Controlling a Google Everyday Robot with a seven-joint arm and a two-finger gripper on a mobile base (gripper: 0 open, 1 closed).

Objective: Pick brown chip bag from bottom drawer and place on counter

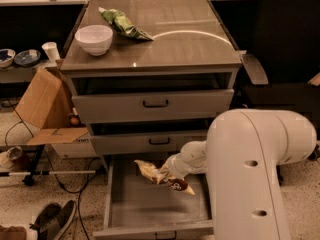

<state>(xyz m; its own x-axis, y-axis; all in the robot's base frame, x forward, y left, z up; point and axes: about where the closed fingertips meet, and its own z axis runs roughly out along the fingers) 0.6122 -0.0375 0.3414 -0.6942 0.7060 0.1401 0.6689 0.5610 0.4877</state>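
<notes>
The brown chip bag [161, 176] is crinkled, with tan edges and a dark brown front, and hangs in the air over the open bottom drawer [150, 206]. My gripper [170, 171] is shut on the bag's middle, just below the front of the middle drawer. My white arm [250, 164] reaches in from the right and fills the lower right of the view. The counter [185, 39] is the glossy grey-brown top of the cabinet, above and behind the gripper.
A white bowl [93, 38] and a green chip bag [122, 24] lie on the counter's left half. The two upper drawers [155, 104] stand slightly open. A cardboard box [42, 104] and shoes [52, 219] lie left of the cabinet; a black chair [285, 49] stands right.
</notes>
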